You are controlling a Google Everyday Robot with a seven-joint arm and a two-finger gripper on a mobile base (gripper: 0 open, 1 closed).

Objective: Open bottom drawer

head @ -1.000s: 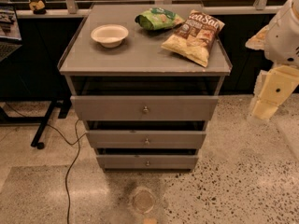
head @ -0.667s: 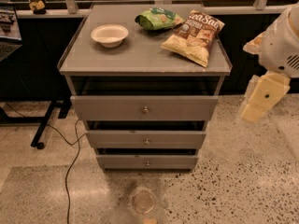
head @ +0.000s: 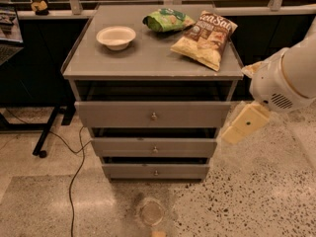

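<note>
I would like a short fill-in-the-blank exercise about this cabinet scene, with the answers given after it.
The cabinet has ___ drawers.
The bottom drawer has a ___ front with one round knob.
The gripper is at the picture's ___ side, apart from the bottom drawer.
Beside the white bowl lie ___ snack bags.
Missing words: three; grey; right; two.

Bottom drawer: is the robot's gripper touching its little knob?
No, the gripper hangs out to the right, beside the top drawer, not touching the bottom drawer or its knob.
</note>
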